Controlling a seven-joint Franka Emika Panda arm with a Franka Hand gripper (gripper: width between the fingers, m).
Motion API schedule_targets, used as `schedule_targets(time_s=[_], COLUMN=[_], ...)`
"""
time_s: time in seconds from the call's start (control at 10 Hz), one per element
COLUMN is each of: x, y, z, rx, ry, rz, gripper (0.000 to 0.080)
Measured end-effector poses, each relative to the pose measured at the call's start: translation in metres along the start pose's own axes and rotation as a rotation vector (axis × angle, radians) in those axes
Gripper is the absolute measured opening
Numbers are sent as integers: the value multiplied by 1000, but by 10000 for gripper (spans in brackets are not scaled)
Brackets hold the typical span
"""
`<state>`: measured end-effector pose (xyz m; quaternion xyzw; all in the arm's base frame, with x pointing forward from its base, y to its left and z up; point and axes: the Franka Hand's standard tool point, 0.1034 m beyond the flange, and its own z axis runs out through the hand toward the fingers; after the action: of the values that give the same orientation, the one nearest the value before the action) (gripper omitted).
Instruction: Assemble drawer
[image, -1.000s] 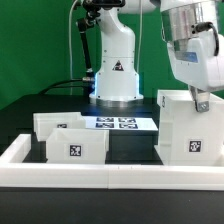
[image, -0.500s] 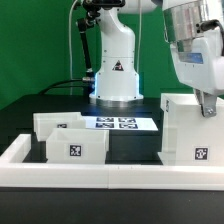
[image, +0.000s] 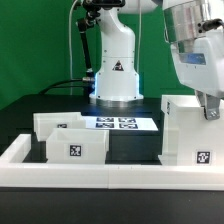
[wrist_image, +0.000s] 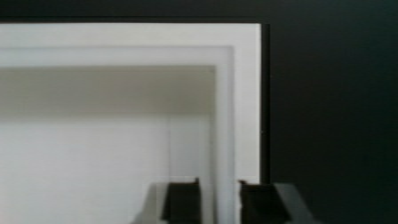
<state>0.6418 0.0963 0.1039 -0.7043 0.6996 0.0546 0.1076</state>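
The tall white case (image: 185, 130) stands at the exterior view's right, with its tag low on the front face. My gripper (image: 208, 108) reaches down over its top rim. In the wrist view my gripper (wrist_image: 222, 203) has one dark finger (wrist_image: 178, 203) on each side of the case's thin white wall (wrist_image: 222, 120) and is shut on it. Two low white trays stand at the exterior view's left: the front one (image: 75, 146) shows a tag, and the other (image: 58, 122) sits just behind it.
The marker board (image: 118, 123) lies flat at mid-table in front of the robot base (image: 116, 80). A long white rail (image: 100, 176) runs along the table's front edge and up the exterior view's left side.
The case has slid toward the exterior view's right and a little forward, with my gripper on its wall. The trays have not moved.
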Motion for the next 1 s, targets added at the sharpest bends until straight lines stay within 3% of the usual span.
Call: schedule_targets(time_s=[0.1, 0.2, 0.4, 0.5, 0.9, 1.0], x=[0, -1, -3, -3, 2, 5], y=[0, 0, 3, 4, 7, 10], z=[0, 0, -1, -4, -28, -28], rx=[0, 0, -3, 0, 21, 20], ry=[0, 0, -1, -1, 4, 5], rz=[-2, -5, -111, -186, -536, -573], gripper=[281, 281, 554, 630, 649, 649])
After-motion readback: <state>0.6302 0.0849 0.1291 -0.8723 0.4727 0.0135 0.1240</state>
